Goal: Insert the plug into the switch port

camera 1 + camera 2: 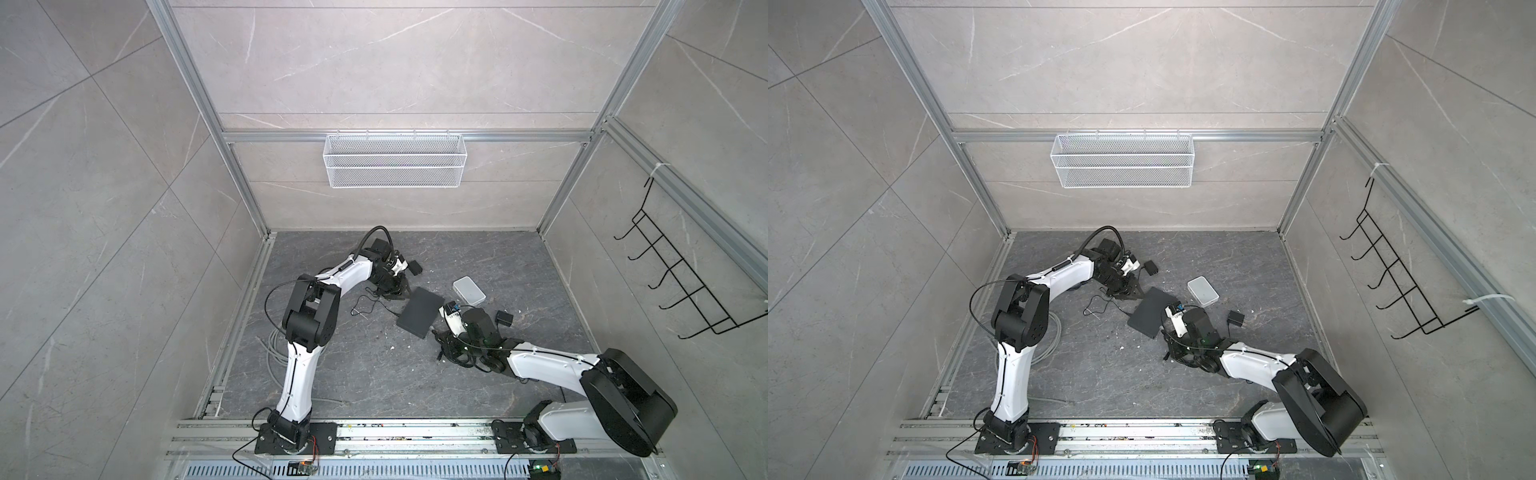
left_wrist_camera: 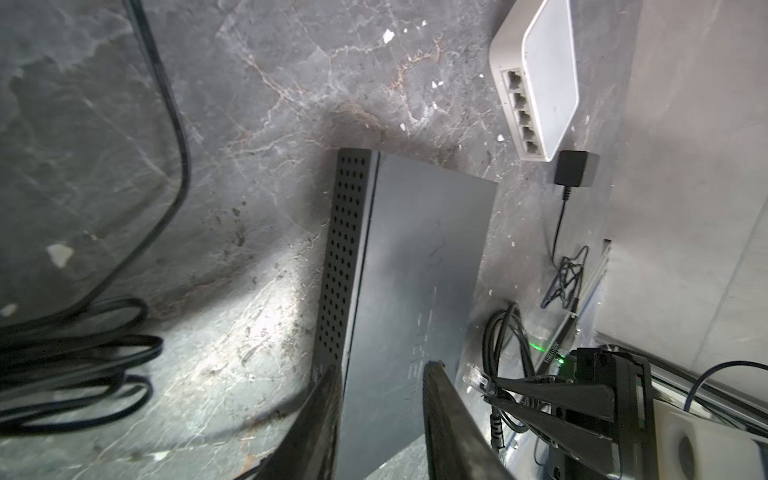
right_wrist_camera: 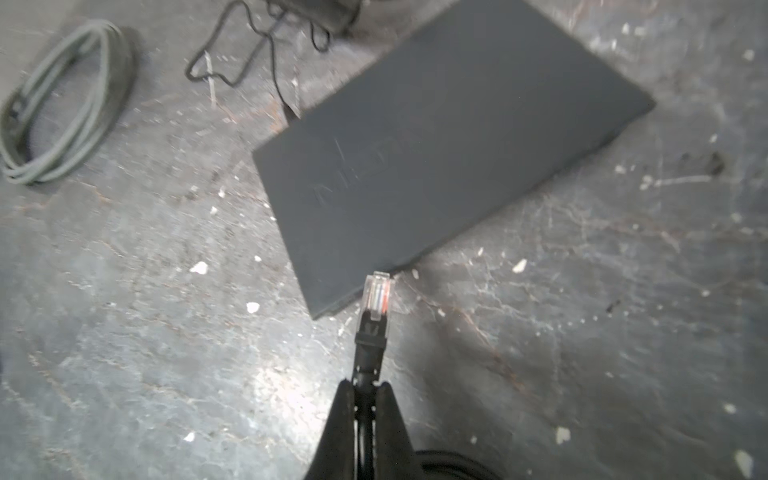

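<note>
Plug (image 3: 377,295) right beside the switch (image 3: 436,145) edge.
My right gripper (image 3: 365,384) pinches the cable (image 3: 366,361) just behind the plug; my left gripper (image 2: 380,368) is spread astride the switch's corner.

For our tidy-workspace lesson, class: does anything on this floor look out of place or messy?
Yes. White crumbs lie scattered over the floor, and a thin black cable sits in a loose tangle beside the black switch, which lies askew to the floor's edges.

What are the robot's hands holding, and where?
Right hand pinches the black cable just behind its clear plug. Left hand straddles one end of the switch; grip cannot be told.
</note>
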Robot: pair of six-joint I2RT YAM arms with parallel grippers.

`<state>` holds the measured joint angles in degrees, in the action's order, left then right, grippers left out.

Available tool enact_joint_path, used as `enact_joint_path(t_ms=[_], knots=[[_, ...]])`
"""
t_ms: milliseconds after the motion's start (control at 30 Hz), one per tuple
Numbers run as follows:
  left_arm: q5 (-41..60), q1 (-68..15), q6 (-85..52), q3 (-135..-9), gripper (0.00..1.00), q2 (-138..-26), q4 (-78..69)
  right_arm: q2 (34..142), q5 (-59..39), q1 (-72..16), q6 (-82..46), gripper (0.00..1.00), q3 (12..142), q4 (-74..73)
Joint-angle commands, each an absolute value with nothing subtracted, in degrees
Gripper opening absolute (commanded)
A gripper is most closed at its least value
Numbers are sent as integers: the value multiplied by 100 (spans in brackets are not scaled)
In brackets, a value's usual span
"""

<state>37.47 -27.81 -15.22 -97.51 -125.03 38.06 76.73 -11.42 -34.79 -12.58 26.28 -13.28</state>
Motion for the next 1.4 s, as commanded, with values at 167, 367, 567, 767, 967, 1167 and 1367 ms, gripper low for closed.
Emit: enact_joint_path(t_ms=[167,367,567,767,967,1167,1367], knots=[[5254,-2951,-2588,-8539,40,-11347,2965,7425,-1937,-3420,-848,0,3262,-1280],[5780,-3019,-3412,-7784,42,-11137,1830,7440,-2034,-3420,-717,0,3346,-1301],[5929,-3064,-3463,-7662,41,-11195,1749,7436,-1979,-3410,-703,0,3342,-1366],[6088,-3094,-3610,-7636,29,-11233,1561,7488,-1862,-3409,-701,0,3340,-1378],[6248,-3146,-3753,-7395,20,-11136,1353,7602,-1662,-3361,-790,0,3271,-1541],[6302,-3149,-3735,-7277,7,-11136,1323,7638,-1600,-3348,-965,0,3180,-1775],[6229,-3148,-3855,-7381,4,-11162,1240,7612,-1448,-3342,-1094,9,3062,-1863]])
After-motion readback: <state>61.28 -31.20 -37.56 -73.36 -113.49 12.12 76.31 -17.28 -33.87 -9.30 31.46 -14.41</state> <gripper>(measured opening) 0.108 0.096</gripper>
